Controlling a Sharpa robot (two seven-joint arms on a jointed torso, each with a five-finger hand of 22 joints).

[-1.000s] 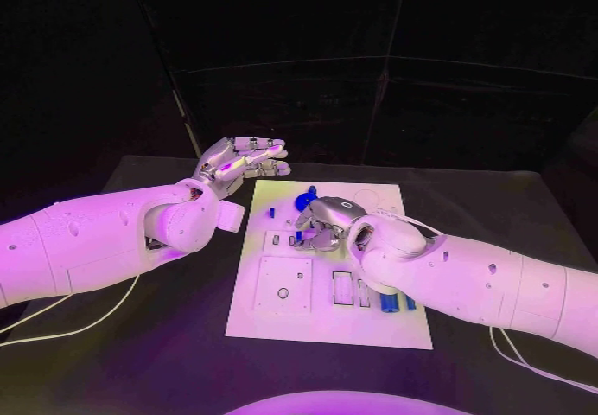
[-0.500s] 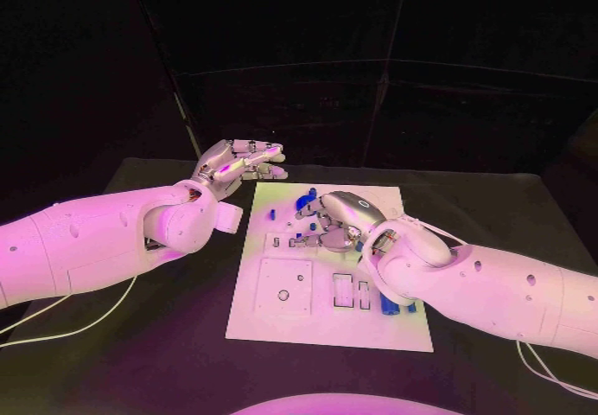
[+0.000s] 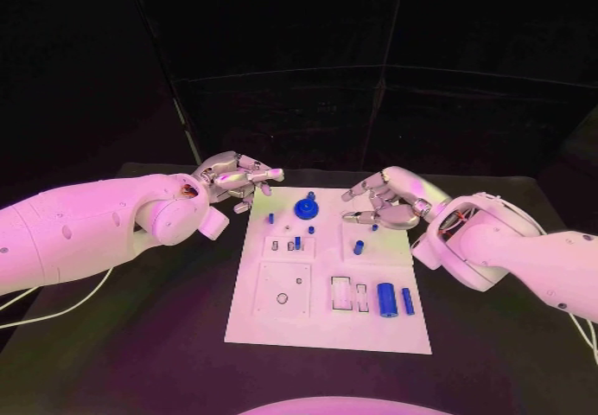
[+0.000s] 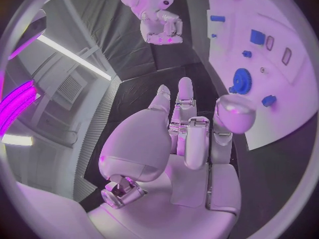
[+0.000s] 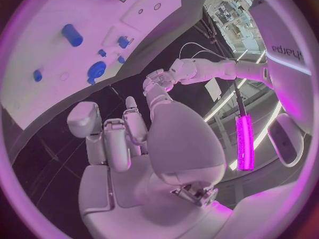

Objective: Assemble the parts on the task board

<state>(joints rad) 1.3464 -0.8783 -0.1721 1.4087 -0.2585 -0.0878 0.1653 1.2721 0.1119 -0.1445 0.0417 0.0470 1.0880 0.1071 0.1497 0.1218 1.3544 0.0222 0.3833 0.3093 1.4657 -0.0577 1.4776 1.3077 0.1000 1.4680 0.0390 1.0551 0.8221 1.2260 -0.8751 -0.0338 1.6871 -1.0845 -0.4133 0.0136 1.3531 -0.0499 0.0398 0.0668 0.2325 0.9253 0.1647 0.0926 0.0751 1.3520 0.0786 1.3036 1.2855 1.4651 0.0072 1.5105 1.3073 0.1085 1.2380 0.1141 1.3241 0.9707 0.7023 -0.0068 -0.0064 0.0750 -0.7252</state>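
Head view, nearest first: the white task board [image 3: 327,333] lies in the middle of the black table [image 3: 149,363]. At about five o'clock on the board two blue cylinders [image 3: 386,300] lie side by side, just beside a pair of narrow slots [image 3: 341,290]. Toward the middle sit a small blue peg [image 3: 358,247] and several smaller blue pieces. At twelve o'clock, near the far edge, a blue gear [image 3: 305,207] sits on the board.

Beyond these, the left hand [image 3: 234,178] hovers at about ten o'clock, off the board's far left corner, its fingers loosely curled with nothing in them. The right hand [image 3: 386,205] hangs at about two o'clock over the far right edge, its fingers bent inward and also holding nothing.

In my judgement the step in hand is choosing and reaching for the next piece. To do it well, the right hand should spread its fingers before descending, come straight down over a cylinder, pinch it across its width, and keep it aligned with its slot so it seats without nudging its neighbour.
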